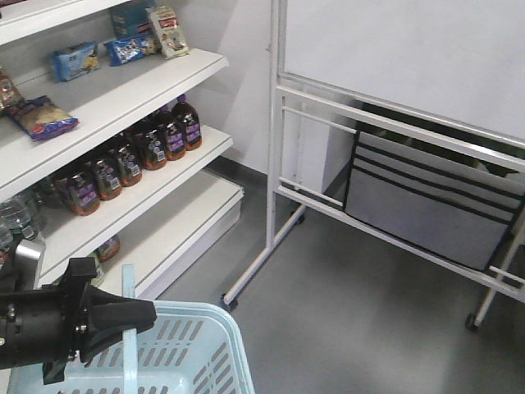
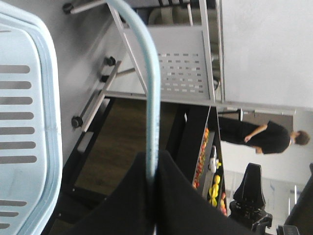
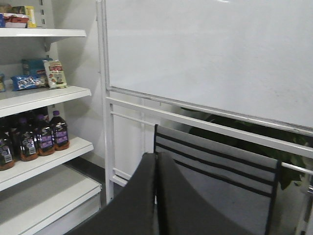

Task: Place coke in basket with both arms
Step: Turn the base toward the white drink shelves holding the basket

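Observation:
The light-blue basket (image 1: 193, 349) sits at the bottom left of the front view, its slotted side (image 2: 29, 122) also filling the left of the left wrist view. Its flat swing handle (image 2: 149, 83) stands raised, and my left gripper (image 2: 154, 169) is shut on it; in the front view the same black gripper (image 1: 141, 316) reaches in from the left onto the handle (image 1: 129, 295). My right gripper (image 3: 156, 159) is shut with nothing between its fingers, facing the whiteboard stand. The coke is out of view.
White shelves (image 1: 148, 90) on the left hold dark bottles with purple labels (image 1: 135, 152) and snack packets (image 1: 123, 49). A wheeled whiteboard stand (image 1: 279, 164) with a grey fabric bin (image 1: 426, 201) stands to the right. A person in black (image 2: 264, 137) shows far off.

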Controlling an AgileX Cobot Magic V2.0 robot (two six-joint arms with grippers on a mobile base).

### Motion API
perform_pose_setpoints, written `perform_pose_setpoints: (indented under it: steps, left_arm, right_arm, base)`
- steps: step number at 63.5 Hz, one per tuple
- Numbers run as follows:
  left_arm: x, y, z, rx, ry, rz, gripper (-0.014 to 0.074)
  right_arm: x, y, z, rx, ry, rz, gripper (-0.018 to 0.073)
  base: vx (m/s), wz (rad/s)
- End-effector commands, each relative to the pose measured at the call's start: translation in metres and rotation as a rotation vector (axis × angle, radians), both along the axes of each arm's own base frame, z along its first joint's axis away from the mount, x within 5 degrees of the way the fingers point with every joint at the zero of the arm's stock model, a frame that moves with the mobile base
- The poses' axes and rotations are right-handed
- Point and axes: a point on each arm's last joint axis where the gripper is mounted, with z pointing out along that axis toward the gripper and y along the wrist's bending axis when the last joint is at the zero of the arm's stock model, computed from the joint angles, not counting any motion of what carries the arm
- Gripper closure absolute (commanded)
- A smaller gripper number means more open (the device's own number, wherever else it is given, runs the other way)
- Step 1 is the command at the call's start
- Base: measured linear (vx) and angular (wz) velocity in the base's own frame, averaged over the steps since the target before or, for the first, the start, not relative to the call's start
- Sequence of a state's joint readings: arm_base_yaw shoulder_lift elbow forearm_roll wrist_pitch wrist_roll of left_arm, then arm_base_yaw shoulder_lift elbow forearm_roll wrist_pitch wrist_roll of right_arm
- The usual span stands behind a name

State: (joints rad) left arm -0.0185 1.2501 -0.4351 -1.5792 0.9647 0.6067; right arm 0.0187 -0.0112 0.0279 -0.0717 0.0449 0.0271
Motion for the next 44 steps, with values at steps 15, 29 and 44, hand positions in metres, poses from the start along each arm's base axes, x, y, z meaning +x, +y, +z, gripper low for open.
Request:
perform_pose_setpoints:
  steps: [15, 29, 44]
  left_arm:
    - [0.0016, -0.0028, 0.0166, -0.093, -0.048, 0.002, 0.0602]
    - [0.0016, -0.0028, 0.0166, -0.093, -0.048, 0.002, 0.0602]
    - [0.0016, -0.0028, 0.0166, -0.093, -0.048, 0.002, 0.0602]
  right_arm:
    - [-0.0010, 0.0002, 0.0045, -0.006, -0.077, 0.000, 0.0569]
    - [-0.0010, 0.0002, 0.0045, -0.006, -0.077, 0.000, 0.0569]
    - [-0.0010, 0.0002, 0.0045, -0.006, -0.077, 0.000, 0.0569]
  base:
    - [0.09, 0.36]
    - [0.09, 0.35]
    - [0.11, 0.43]
